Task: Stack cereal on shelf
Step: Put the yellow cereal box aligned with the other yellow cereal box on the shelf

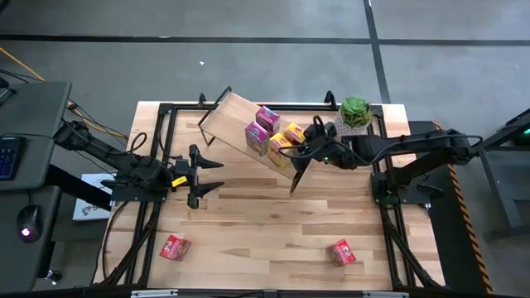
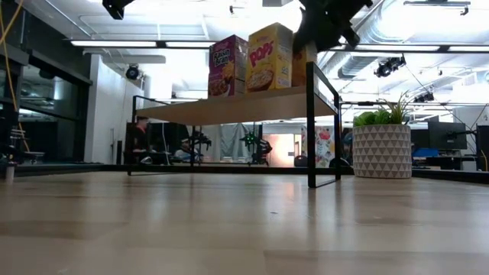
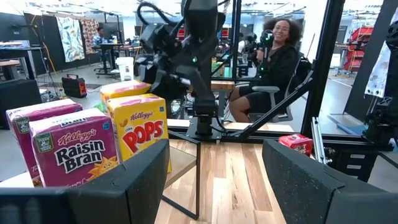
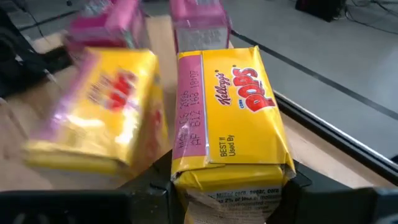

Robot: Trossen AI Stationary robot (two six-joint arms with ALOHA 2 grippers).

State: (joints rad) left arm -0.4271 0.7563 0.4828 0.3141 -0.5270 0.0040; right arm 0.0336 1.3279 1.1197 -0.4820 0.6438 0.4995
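Shelf (image 1: 236, 124) standing askew at the far middle of the bench (image 1: 265, 232), light-wood plank on black wire end frames. On the plank, toward its end nearest the potted plant (image 1: 356, 114): two magenta Raisin Bran boxes (image 1: 261, 128) and two yellow Corn Pops boxes (image 1: 286, 141), upright and close together.

Right gripper (image 1: 300, 149) over that same end of the shelf, jaws clamped on one yellow Corn Pops box (image 4: 230, 124), seen close in the right wrist view with the second yellow box (image 4: 102, 118) just beside it and the magenta boxes beyond. In the low view, dark right arm reaching down from above onto the boxes at the shelf's plant-side end; Raisin Bran (image 2: 228, 65) and Pops (image 2: 269, 57) fronts facing the camera.

Left gripper (image 1: 201, 175) hovering above bare bench, on the side of the shelf away from the plant and nearer the bench's front; jaws spread apart, nothing between them. Left wrist view looking past those parted fingers (image 3: 134, 186) at the boxes on the shelf.

Two red cereal boxes lying on the bench well apart from the shelf, near the front edge: one (image 1: 174, 247) at the left arm's side, the other (image 1: 340, 252) at the right arm's side.

A seated person (image 3: 273, 68) in the room beyond the bench.
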